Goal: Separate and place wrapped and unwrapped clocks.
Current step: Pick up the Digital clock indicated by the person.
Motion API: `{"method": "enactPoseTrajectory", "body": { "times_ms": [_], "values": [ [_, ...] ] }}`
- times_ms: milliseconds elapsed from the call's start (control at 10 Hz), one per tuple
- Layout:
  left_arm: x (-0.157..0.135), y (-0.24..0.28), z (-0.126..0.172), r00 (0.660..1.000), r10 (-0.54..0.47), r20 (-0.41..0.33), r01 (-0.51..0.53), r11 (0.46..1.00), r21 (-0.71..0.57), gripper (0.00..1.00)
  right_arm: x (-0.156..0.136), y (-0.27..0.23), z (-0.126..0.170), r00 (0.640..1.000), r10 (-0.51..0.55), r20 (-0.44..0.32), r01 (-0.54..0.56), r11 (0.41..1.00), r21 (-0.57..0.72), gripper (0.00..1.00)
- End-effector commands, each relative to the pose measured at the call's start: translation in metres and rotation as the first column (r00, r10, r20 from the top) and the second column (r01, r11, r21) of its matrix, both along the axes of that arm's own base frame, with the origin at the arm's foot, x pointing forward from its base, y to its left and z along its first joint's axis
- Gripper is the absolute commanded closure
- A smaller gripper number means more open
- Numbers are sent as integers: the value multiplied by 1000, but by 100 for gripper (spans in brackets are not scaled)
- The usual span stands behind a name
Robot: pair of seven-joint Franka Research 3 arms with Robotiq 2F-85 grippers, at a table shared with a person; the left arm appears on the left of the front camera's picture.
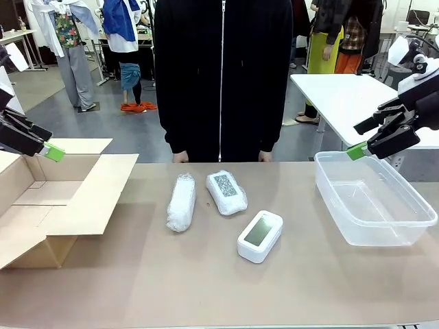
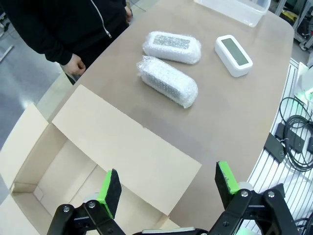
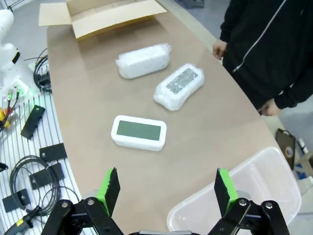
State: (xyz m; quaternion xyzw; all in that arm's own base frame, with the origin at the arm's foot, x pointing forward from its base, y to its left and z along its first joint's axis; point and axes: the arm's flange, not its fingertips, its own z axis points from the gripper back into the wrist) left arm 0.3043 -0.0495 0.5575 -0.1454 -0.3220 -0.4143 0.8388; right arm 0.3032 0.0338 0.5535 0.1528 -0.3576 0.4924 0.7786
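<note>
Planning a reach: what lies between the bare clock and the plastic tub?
Just bare tabletop between the bare clock and the plastic tub, per the front view.

Nothing legible anywhere: the bare clock shows a blank screen (plain grey-green), and the dark speckled patch on top of the right wrapped bundle cannot be read.

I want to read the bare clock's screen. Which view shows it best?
The right wrist view: the bare clock looks largest, its screen facing up, almost square to the camera. The left wrist view has the clock farther off and slanted; the front view shows the clock smaller, screen foreshortened.
</note>
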Motion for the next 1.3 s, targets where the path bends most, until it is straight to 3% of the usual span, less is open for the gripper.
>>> {"method": "enactPoseTrajectory", "body": {
  "times_ms": [0, 100, 200, 1200],
  "values": [
    [-69, 0, -100, 999, -3, 46, 4, 1000, -14, 0, -45, 6, -72, 999, 20, 27, -21, 999, 36, 0],
    [-65, 0, -100, 998, -20, 56, 23, 999, -49, 0, -43, 8, -72, 999, 22, 33, -24, 998, 58, 0],
    [0, 1, 1, 1000, 2, 7, -2, 1000, -1, 0, 0, 0, 0, 1000, 4, 4, -4, 1000, 3, 0],
    [0, 1, 1, 1000, 2, 7, -2, 1000, -1, 0, 0, 0, 0, 1000, 4, 4, -4, 1000, 3, 0]
  ]
}}
